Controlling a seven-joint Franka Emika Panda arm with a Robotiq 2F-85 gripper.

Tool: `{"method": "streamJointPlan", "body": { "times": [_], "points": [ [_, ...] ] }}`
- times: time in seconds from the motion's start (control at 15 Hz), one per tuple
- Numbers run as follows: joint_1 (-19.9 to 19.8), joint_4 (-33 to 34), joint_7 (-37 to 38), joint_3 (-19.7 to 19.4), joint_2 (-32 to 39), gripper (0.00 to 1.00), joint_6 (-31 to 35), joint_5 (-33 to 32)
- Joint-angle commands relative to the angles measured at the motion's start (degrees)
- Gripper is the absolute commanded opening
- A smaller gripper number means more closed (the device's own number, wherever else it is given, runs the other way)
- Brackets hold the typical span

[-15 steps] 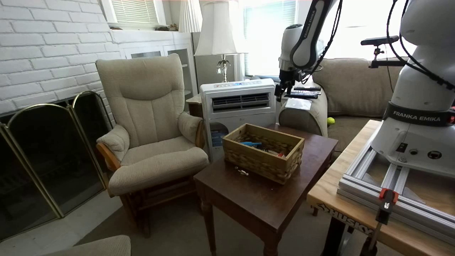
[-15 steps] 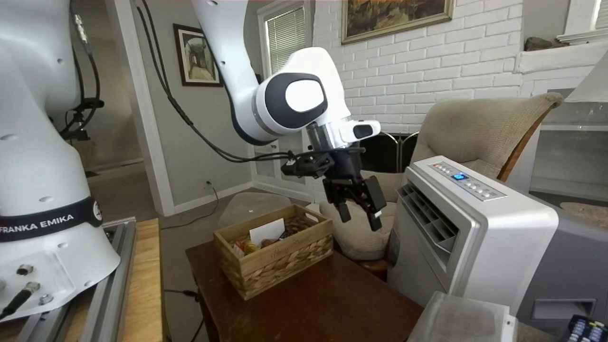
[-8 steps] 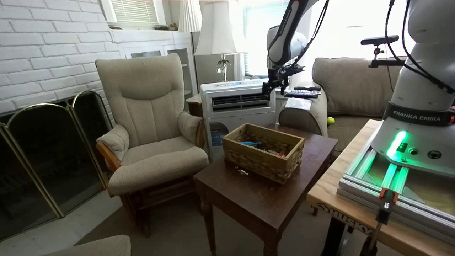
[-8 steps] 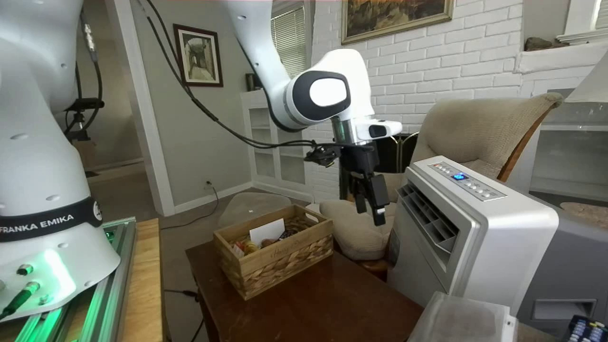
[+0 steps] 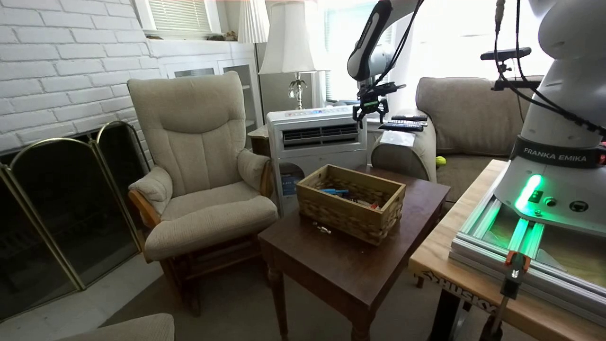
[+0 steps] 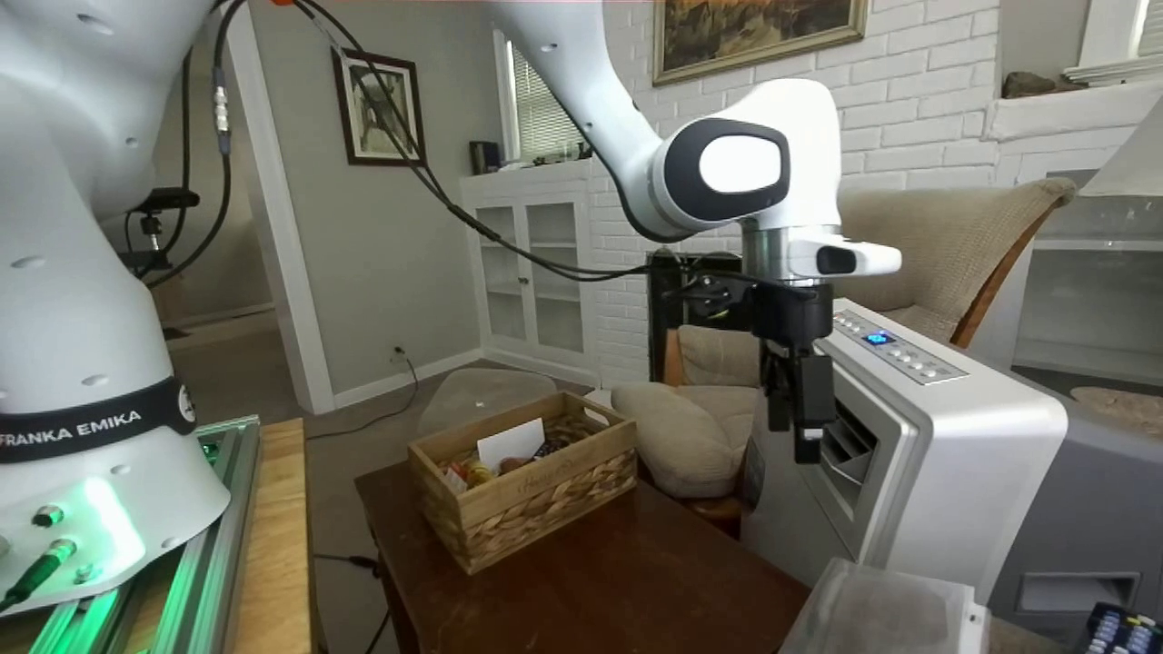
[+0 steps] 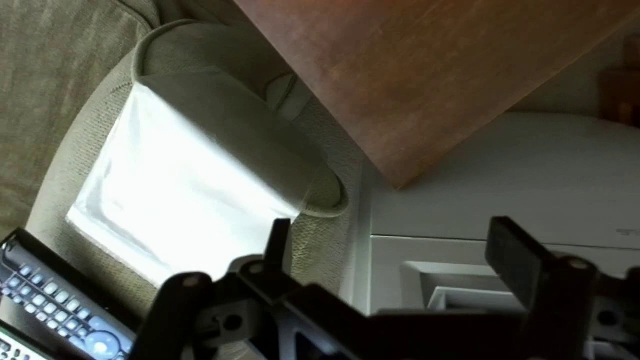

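Note:
My gripper is open and empty, with its two fingers wide apart in the wrist view (image 7: 390, 225). It hangs pointing down in front of the grey-white air conditioner (image 5: 322, 166) in an exterior view (image 5: 370, 121). It also shows beside that unit's vent in an exterior view (image 6: 796, 445). Below it in the wrist view lie a shiny white sheet (image 7: 185, 195) on the beige sofa arm and a dark remote (image 7: 60, 300). A woven wooden basket (image 5: 350, 213) stands on the brown table (image 5: 341, 265). It holds a blue item (image 5: 334, 192) and a white card (image 6: 511, 443).
Several remotes (image 5: 402, 124) lie on the sofa arm (image 5: 402, 156). A clear plastic box (image 6: 881, 609) stands near the table. A beige armchair (image 5: 199, 142) and a lamp (image 5: 288, 42) stand behind. The robot's wooden bench (image 5: 435, 246) is beside the table.
The arm has moved outward, away from its base, and over towards the air conditioner. The gripper has turned and now hangs more upright. The base light has turned green. The basket has not moved.

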Motion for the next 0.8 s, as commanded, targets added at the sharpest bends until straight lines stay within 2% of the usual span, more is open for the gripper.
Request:
{"method": "streamJointPlan", "body": {
  "times": [0.0,0.33,0.6,0.67,0.73],
  "points": [
    [-2.1,8.6,0.5,-1.2,6.1,1.00,-3.4,1.4],
    [-5.2,12.3,-3.8,-2.7,9.7,1.00,-1.0,-0.4],
    [-9.6,13.0,-14.0,-0.6,10.2,1.00,1.8,0.3],
    [-7.2,11.1,-10.2,-2.2,9.0,1.00,0.8,-0.1],
    [-8.0,11.3,-11.6,-1.9,9.2,1.00,1.2,-0.1]
  ]
}}
